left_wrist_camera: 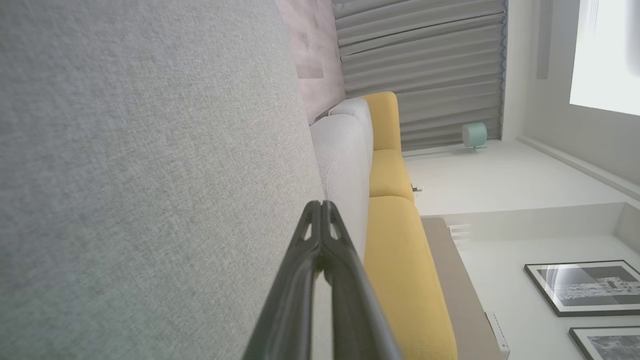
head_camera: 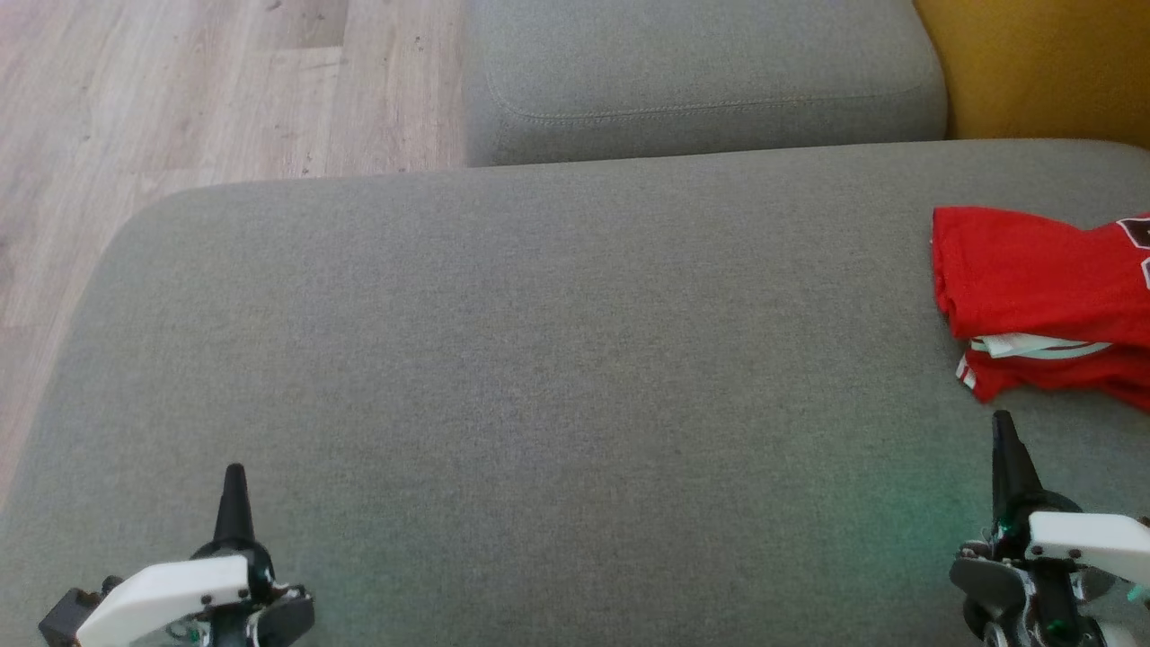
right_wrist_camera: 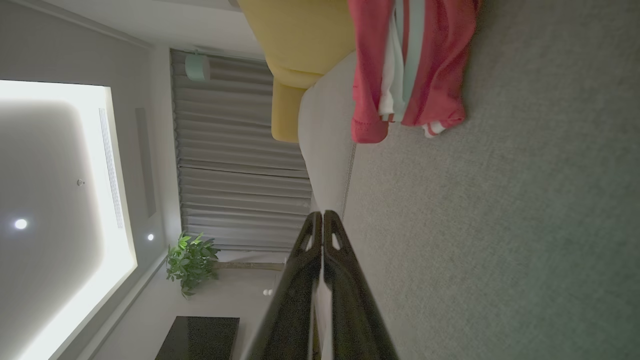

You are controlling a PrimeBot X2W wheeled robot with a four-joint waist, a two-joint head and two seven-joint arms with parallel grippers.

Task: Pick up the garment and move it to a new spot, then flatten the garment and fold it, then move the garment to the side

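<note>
A red garment [head_camera: 1042, 296] with white trim lies folded in a compact pile at the right edge of the grey sofa seat [head_camera: 539, 359]. In the right wrist view the garment [right_wrist_camera: 410, 70] sits ahead of my fingers, untouched. My right gripper [head_camera: 1004, 431] hovers just below the garment, shut with nothing in it; its tips [right_wrist_camera: 322, 216] meet. At the lower left, far from the garment, my left gripper [head_camera: 234, 481] is likewise shut and holds nothing, its tips [left_wrist_camera: 320, 205] pressed together over the cushion.
A second grey cushion [head_camera: 701, 81] lies beyond the seat, with yellow upholstery [head_camera: 1042, 63] at the top right. Wooden floor [head_camera: 180, 90] runs along the left. The seat's rounded left edge [head_camera: 99, 270] drops off to the floor.
</note>
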